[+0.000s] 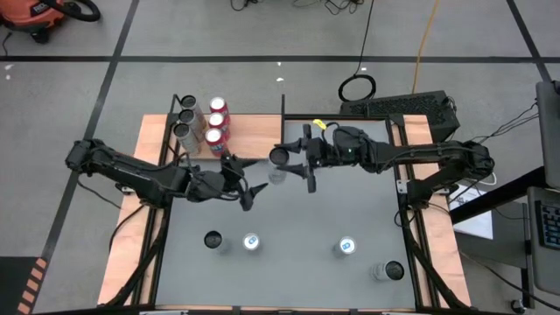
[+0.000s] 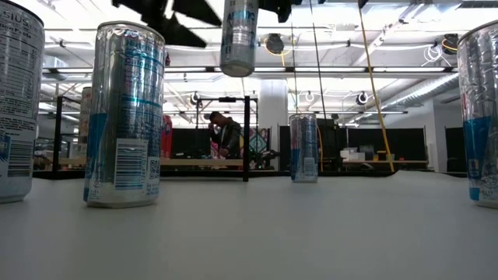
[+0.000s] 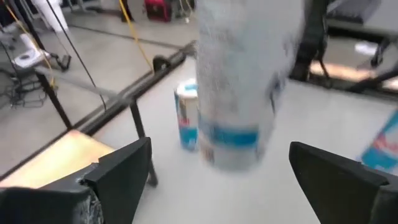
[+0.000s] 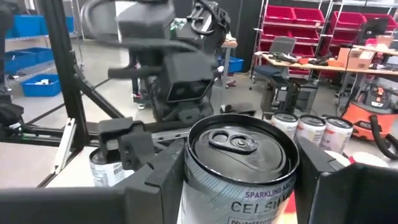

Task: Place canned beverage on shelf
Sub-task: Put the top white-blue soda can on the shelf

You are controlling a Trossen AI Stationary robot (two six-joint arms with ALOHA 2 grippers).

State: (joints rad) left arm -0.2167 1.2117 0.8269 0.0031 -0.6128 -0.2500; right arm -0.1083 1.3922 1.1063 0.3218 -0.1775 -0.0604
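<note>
A silver canned beverage [image 1: 279, 166] with a blue band hangs above the middle of the table, and my right gripper [image 1: 287, 163] is shut on it. It shows high in the low view [image 2: 239, 35] and top-up in the right wrist view [image 4: 239, 162]. My left gripper [image 1: 255, 177] stands open just to the can's left, its fingers [image 3: 118, 174] apart on either side of the can [image 3: 239, 93] without touching it. The wooden shelf [image 1: 262, 127] lies at the table's far edge, and several cans [image 1: 203, 121] stand upright on its left part. My right gripper pinches the can's side wall just under the top rim [image 4: 186, 180] between its two fingers [image 4: 152, 180]. The fingers lie level and come from the table's right. The can hangs upright below them, lifted clear of the table.
Several loose cans stand on the grey tabletop near its front edge [image 1: 213, 240] [image 1: 252, 242] [image 1: 347, 246] [image 1: 389, 271]. Black posts [image 1: 283, 105] rise at the shelf's rim. A person [image 2: 226, 136] shows far off in the room behind the table.
</note>
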